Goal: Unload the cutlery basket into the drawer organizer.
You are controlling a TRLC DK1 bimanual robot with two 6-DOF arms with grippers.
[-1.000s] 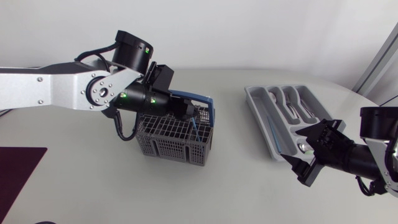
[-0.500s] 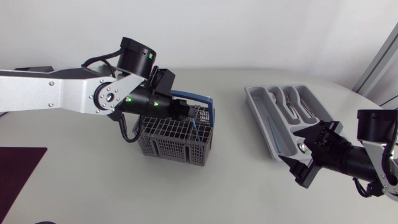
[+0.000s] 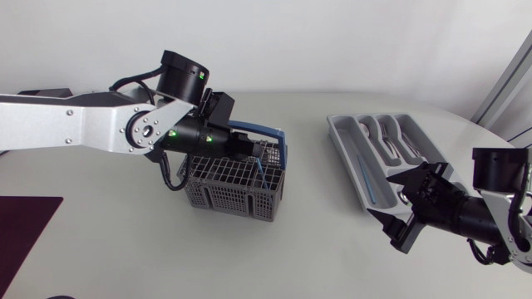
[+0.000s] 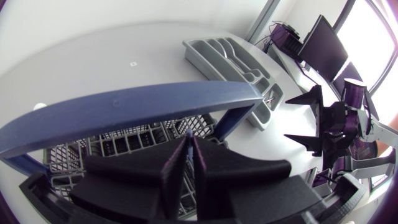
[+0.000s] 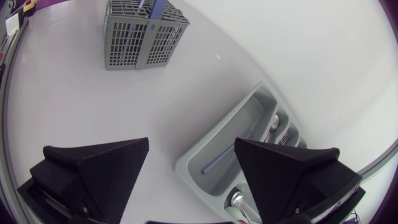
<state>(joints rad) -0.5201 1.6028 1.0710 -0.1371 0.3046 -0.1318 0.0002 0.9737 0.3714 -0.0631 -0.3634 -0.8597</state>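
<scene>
Closed left jaws hang over the basket [image 3: 224, 193]; right jaws gape wide.

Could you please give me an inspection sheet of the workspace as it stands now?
Surface: white table, smooth.
Job's things: grey basket with a blue handle and a thin blue utensil standing in it; organizer holding spoons and a blue stick.
Clutter: dark mat at the table's left edge.
Grippers: left gripper shut, above the basket by the handle, and I cannot tell whether it holds anything; right gripper open, by the organizer's near end.
Cables: black cable looping under the left arm.
Surroundings: desk with monitors and a window beyond the table.
</scene>
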